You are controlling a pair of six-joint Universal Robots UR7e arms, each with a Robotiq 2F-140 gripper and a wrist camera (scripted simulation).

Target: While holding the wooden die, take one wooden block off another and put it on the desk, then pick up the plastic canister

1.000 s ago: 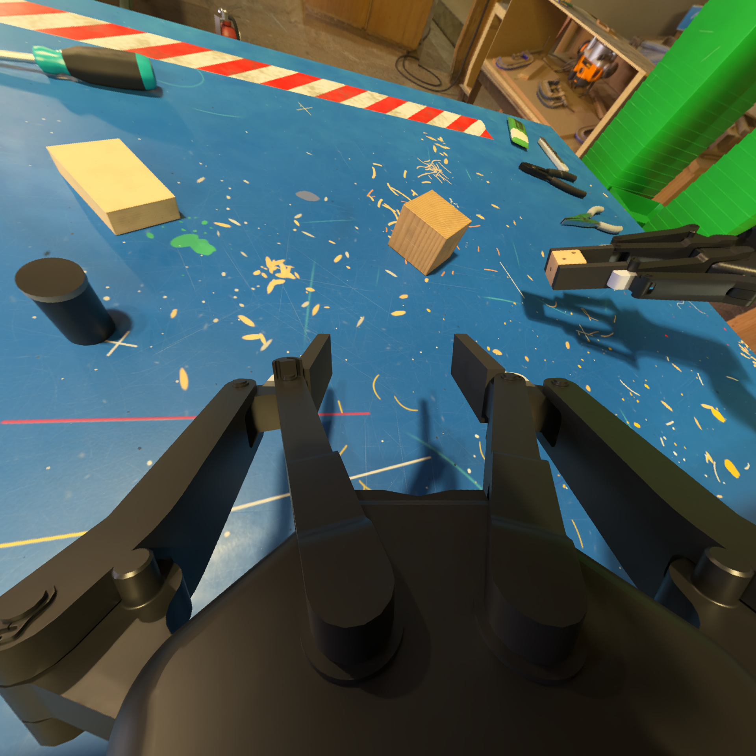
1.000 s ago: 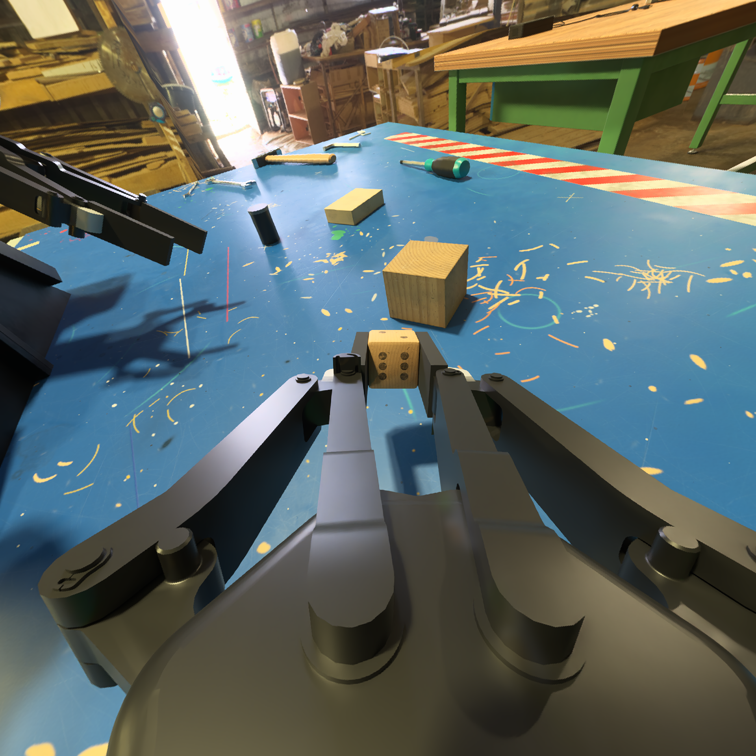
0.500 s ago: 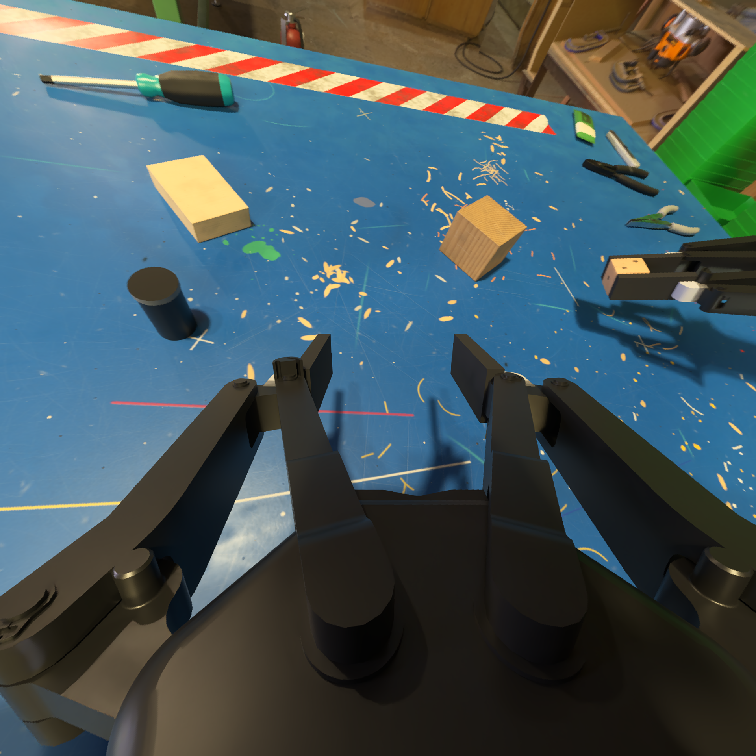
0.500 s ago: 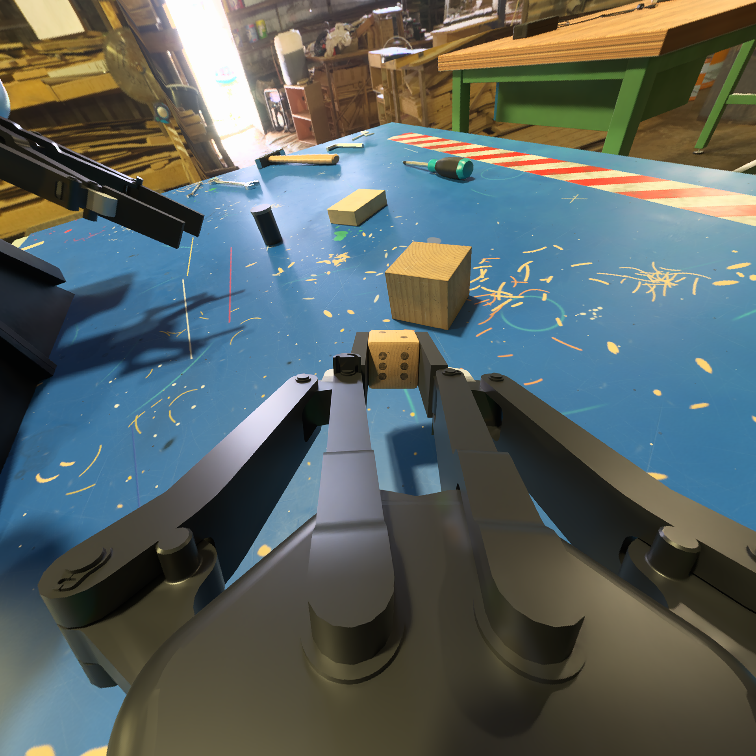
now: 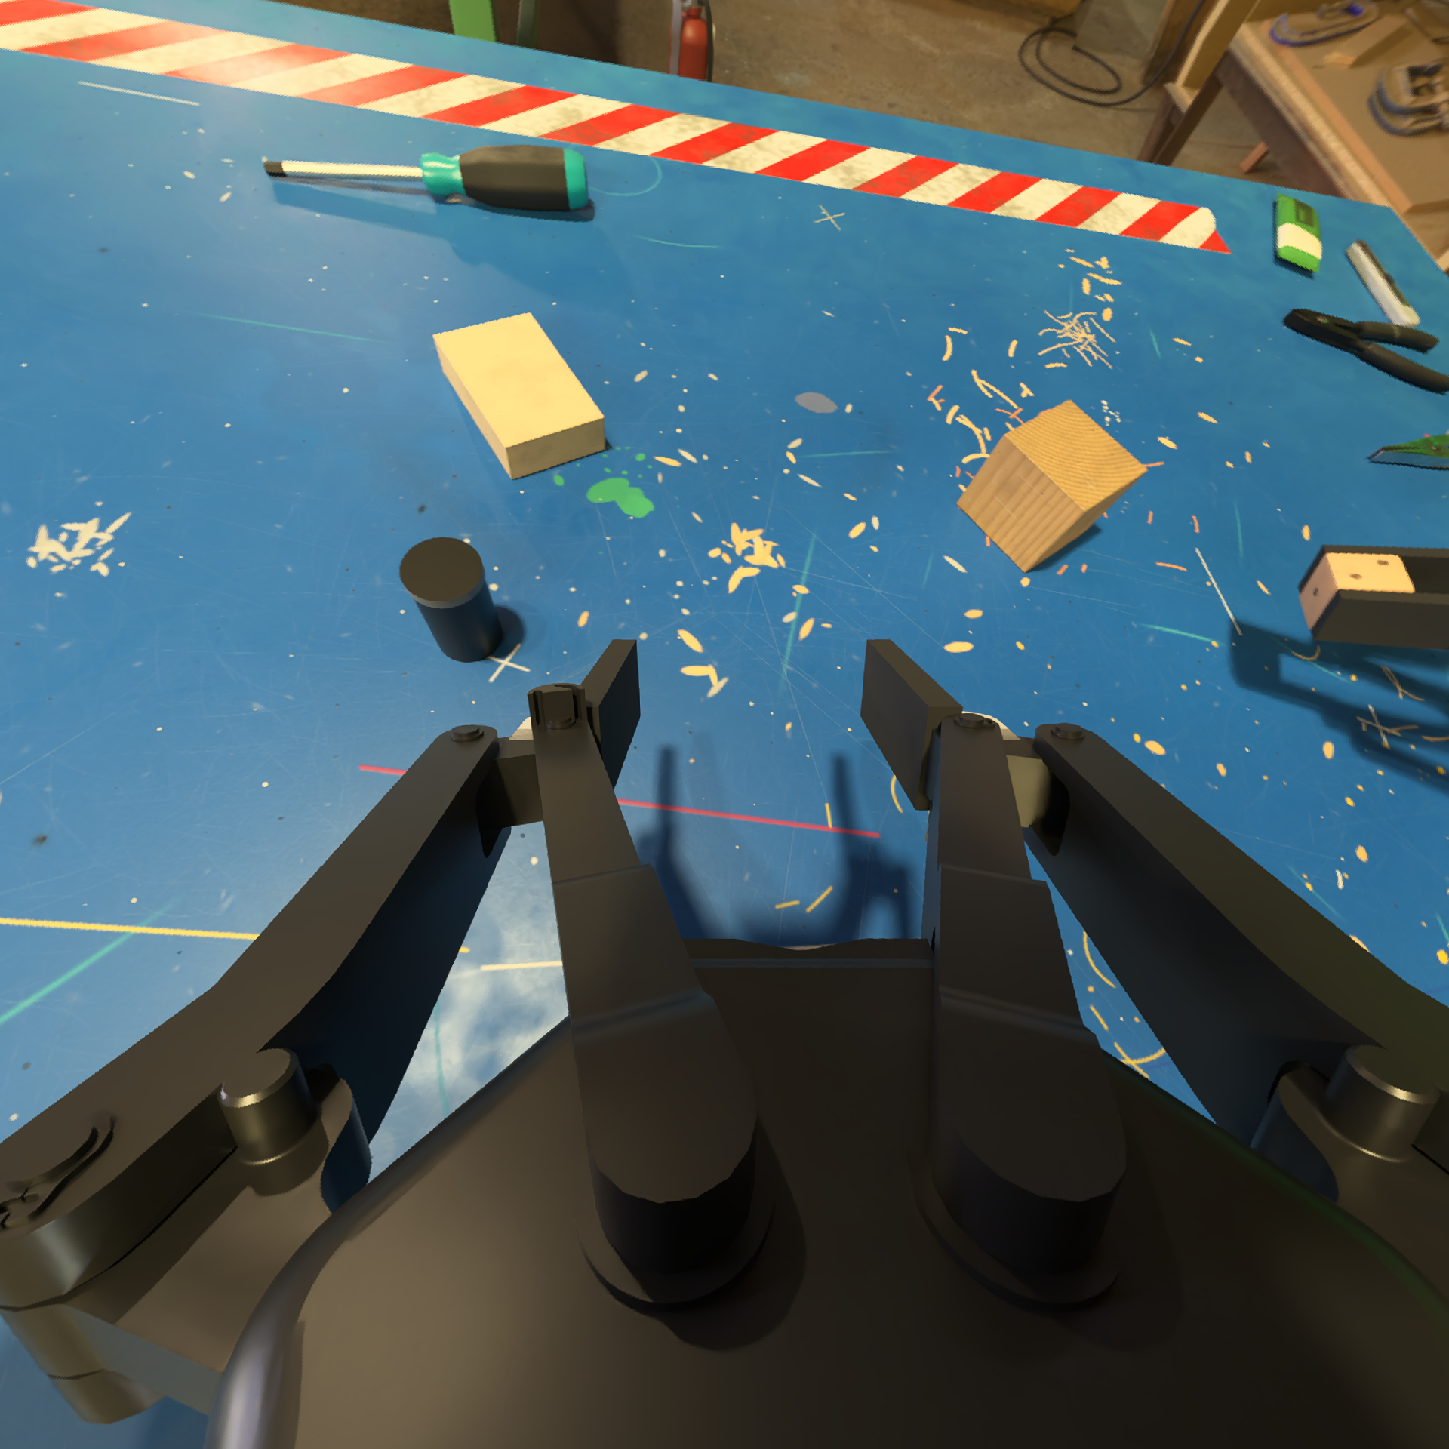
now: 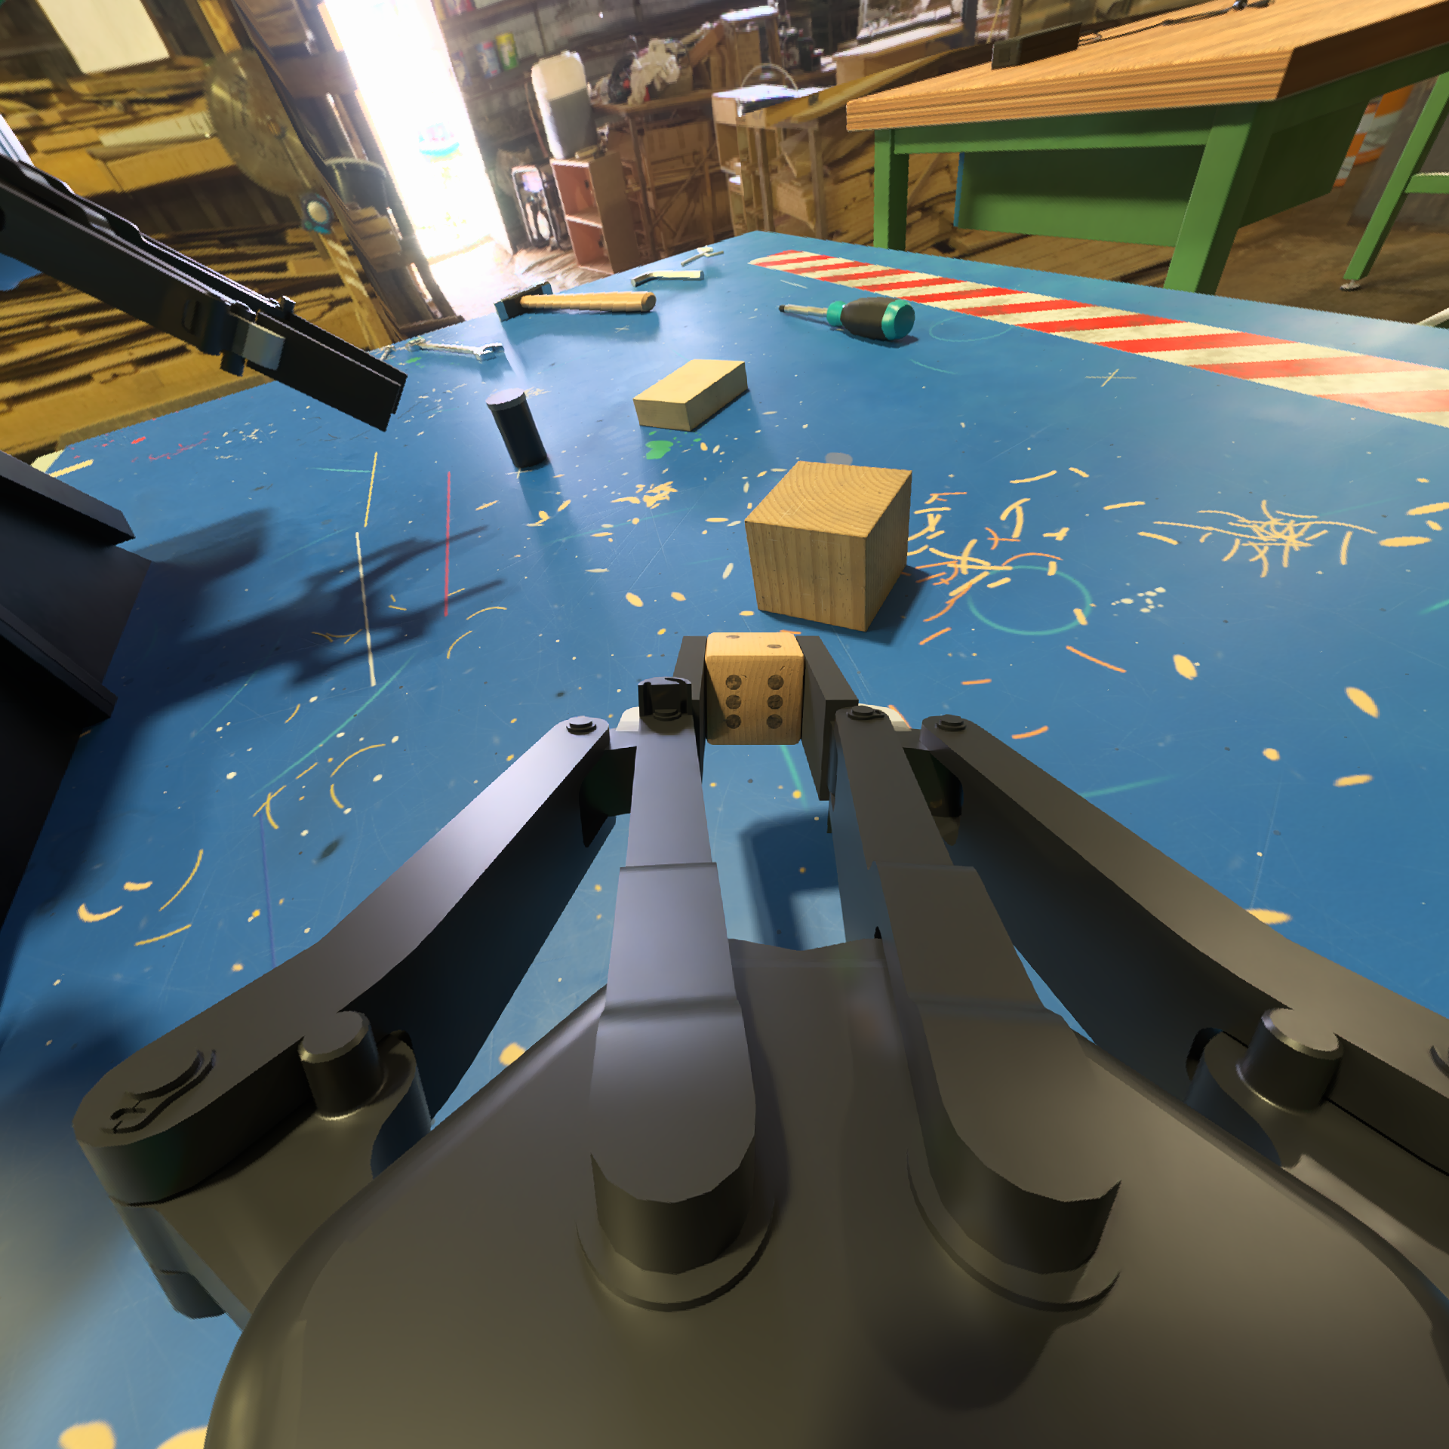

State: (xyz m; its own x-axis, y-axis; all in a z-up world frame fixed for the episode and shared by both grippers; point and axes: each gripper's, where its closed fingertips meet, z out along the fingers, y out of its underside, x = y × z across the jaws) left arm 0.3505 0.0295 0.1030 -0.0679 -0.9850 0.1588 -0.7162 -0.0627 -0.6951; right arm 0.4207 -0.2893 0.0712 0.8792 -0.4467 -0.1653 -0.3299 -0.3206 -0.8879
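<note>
1. In the left wrist view, the left end effector (image 5: 749, 690) fills the lower half of the frame with its two fingers wide apart and nothing between them, above the blue table (image 5: 235, 706).
2. The black plastic canister (image 5: 451, 597) stands upright on the table at the centre left of this frame, a little to the upper left of the left finger and not touching it.
3. The flat pale wooden block (image 5: 517, 392) lies above the canister in the frame, and the cube wooden block (image 5: 1047, 482) rests at the centre right; the two are well apart, each directly on the table.
4. A screwdriver (image 5: 470, 176) lies in the upper part, near the red and white stripe (image 5: 706, 125).
5. In the right wrist view, the right end effector (image 6: 754, 686) is clamped on the wooden die (image 6: 754, 688) at the frame centre, above the table.
6. In that view the cube stands just above the die in the frame, and the canister is at the upper left.
</note>
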